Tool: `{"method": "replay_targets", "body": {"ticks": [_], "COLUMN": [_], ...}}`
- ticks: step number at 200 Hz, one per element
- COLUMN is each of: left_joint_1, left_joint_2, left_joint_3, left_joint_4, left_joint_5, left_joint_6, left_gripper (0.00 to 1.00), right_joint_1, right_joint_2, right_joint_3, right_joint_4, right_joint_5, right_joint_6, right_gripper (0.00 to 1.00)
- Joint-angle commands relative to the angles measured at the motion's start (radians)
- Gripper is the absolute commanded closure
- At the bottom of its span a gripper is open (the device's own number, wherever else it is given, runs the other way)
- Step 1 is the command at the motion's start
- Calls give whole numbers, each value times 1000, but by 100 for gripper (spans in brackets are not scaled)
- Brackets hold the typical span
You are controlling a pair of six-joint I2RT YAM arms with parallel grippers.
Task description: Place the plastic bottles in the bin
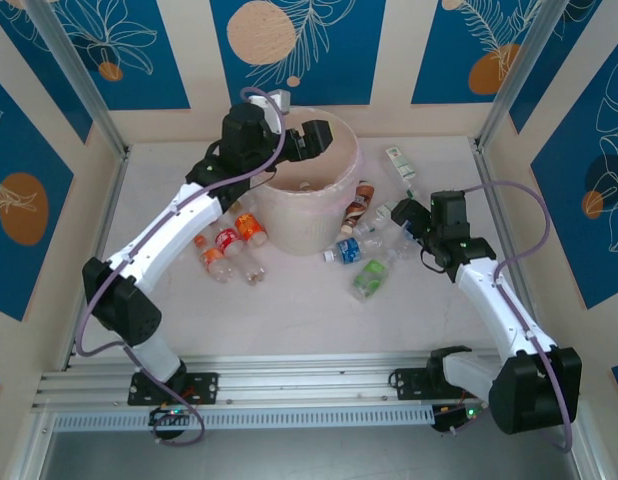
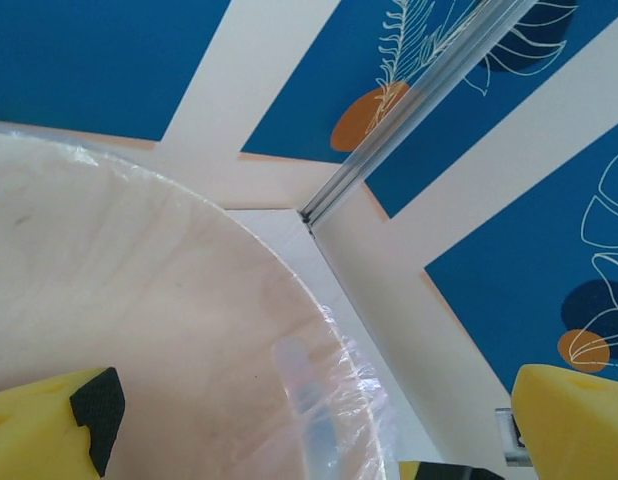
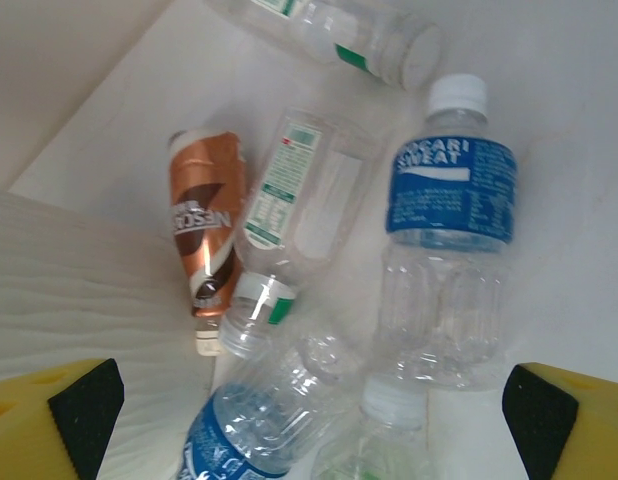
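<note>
Left tool (image 1: 307, 140) hangs over the mouth of the bin (image 1: 324, 215), spread wide with nothing visibly held. Right tool (image 1: 409, 218) hovers wide and empty above the heap of bottles (image 1: 369, 278) lying on the worktop (image 1: 289, 310) just right of the bin. The blue-label bottle (image 3: 450, 225) looks the freest pick: come straight down, straddle its ribbed waist across the short axis and close gently, so the thin plastic doesn't squirt out or drag the brown bottle (image 3: 204, 225) along. After that, the red-label bottles (image 1: 229, 250) are waiting near the bin's left side.
</note>
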Motion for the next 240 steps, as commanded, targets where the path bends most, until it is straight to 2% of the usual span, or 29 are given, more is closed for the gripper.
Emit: {"method": "replay_targets", "body": {"ticks": [1,20,54,75,91,114,146,192,240], "left_joint_1": [-6,-5,-6,-7,-6,-1,7,22,39], "left_joint_2": [-55,-132,-310,-430,-511,-603,-685,-695,-681], "left_joint_3": [-37,-117,-281,-398,-487,-607,-717,-757,-765], "left_joint_4": [26,49,58,83,100,122,135,118,114], "left_joint_5": [18,5,-103,-205,-331,-504,-630,-645,-628], "left_joint_6": [68,101,185,224,235,225,207,174,156], "left_gripper": [0,0,0,0,0,0,0,0,0], "right_joint_1": [-11,-9,-5,10,47,124,233,304,335], "right_joint_2": [25,51,68,74,83,105,147,250,347], "right_joint_3": [-27,-28,-70,-92,-104,-91,-90,-95,-66], "right_joint_4": [-34,-56,-90,-88,-91,-145,-174,-145,-126], "right_joint_5": [7,-59,-153,-272,-310,-240,-103,-42,-2], "right_joint_6": [30,45,70,70,85,139,196,262,244], "right_gripper": [1,2,3,7,8,6,6,7,13]}}
